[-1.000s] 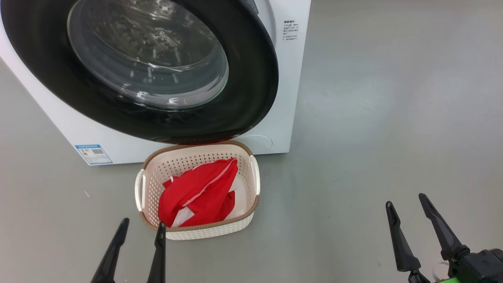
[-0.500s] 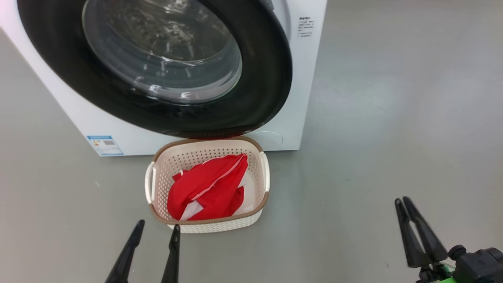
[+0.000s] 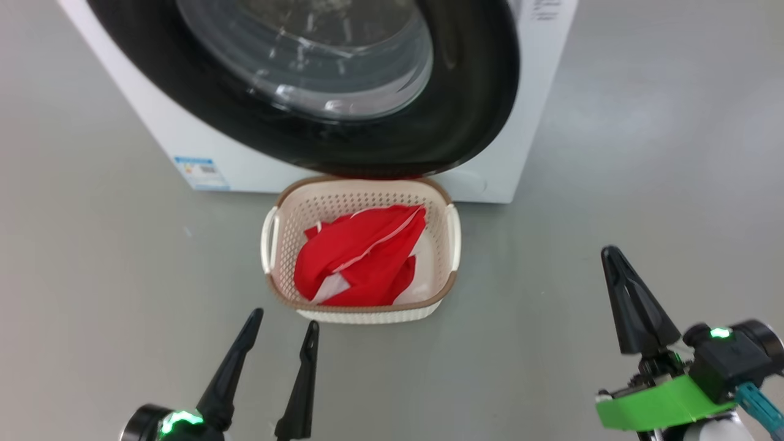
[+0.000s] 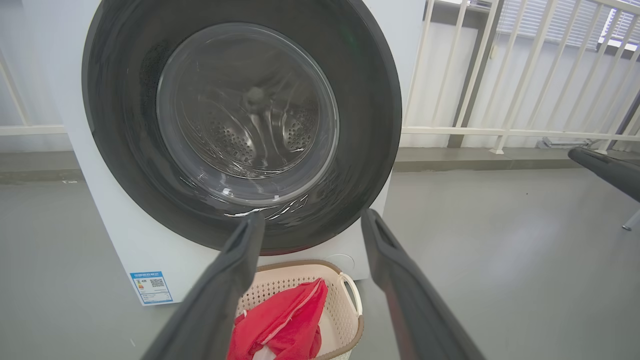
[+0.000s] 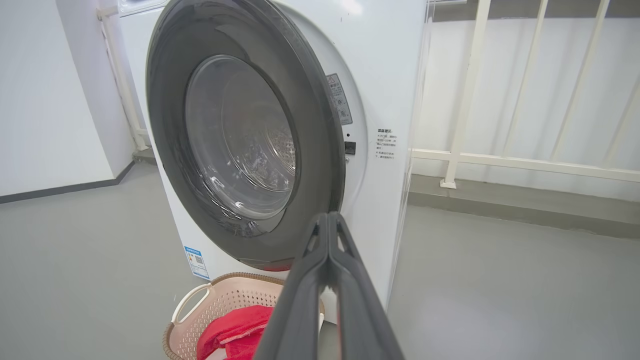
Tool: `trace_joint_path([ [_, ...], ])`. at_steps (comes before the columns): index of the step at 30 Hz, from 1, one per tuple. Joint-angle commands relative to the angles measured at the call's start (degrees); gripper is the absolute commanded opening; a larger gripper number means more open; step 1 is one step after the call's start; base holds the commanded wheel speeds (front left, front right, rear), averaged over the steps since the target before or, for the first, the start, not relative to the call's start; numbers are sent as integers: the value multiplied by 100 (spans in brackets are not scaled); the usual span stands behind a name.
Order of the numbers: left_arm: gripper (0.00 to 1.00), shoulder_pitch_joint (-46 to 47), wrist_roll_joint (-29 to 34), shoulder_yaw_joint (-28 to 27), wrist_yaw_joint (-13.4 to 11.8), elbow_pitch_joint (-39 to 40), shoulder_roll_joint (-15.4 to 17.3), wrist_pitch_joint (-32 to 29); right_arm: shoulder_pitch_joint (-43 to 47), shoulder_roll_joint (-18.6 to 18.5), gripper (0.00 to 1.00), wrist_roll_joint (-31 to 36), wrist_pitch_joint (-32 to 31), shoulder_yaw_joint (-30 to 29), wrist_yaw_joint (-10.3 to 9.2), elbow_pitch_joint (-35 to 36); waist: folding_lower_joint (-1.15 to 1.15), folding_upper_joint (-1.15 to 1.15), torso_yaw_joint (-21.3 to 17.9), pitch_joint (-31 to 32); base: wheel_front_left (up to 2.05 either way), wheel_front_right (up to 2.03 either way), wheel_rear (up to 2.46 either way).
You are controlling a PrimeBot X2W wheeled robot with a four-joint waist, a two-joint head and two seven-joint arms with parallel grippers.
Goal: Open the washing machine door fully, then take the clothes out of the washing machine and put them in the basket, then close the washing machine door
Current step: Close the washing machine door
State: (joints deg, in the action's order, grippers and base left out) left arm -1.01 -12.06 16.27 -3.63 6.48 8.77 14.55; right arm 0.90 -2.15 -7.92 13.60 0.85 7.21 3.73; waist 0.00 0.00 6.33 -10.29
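The white washing machine (image 3: 533,110) stands at the top of the head view. Its door (image 3: 471,104) has a black rim and a glass bowl. In the right wrist view the door (image 5: 320,125) stands slightly off the front at its right edge. The basket (image 3: 367,315) sits on the floor just below the door, with the red and white clothes (image 3: 361,263) inside it. My left gripper (image 3: 285,318) hangs open and empty just in front of the basket. My right gripper (image 3: 611,254) is shut on nothing, well to the basket's right. The drum behind the glass (image 4: 250,115) looks empty.
Grey floor (image 3: 643,153) spreads around the machine and basket. A white railing (image 4: 500,75) runs behind and to the right of the machine, and a white wall (image 5: 50,90) stands on its other side. The right gripper's dark finger (image 4: 605,167) enters the left wrist view at right.
My right gripper has shut, empty, and risen in the head view. The head camera has moved, so machine and basket sit higher and further right. The clothes lie unchanged in the basket.
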Motion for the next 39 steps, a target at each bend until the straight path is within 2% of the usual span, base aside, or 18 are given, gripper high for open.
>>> trace_joint_path([
  [1,100,219,39,-160,23,167,-8,45,-236,-73,0,80,-4,161,28,116,0,0,274,-283,0,0,0],
  [11,100,472,104,-162,206,287,-217,45,-1178,-73,0,449,-141,438,28,-234,0,0,674,-736,0,0,0],
  [23,100,654,191,-223,389,364,-403,45,-2562,-73,0,769,-102,578,28,-1216,0,0,906,-1121,0,0,0],
  [39,100,817,286,-278,558,387,-531,45,-4253,-73,0,830,100,46,28,-2495,0,0,1066,-1515,0,0,0],
])
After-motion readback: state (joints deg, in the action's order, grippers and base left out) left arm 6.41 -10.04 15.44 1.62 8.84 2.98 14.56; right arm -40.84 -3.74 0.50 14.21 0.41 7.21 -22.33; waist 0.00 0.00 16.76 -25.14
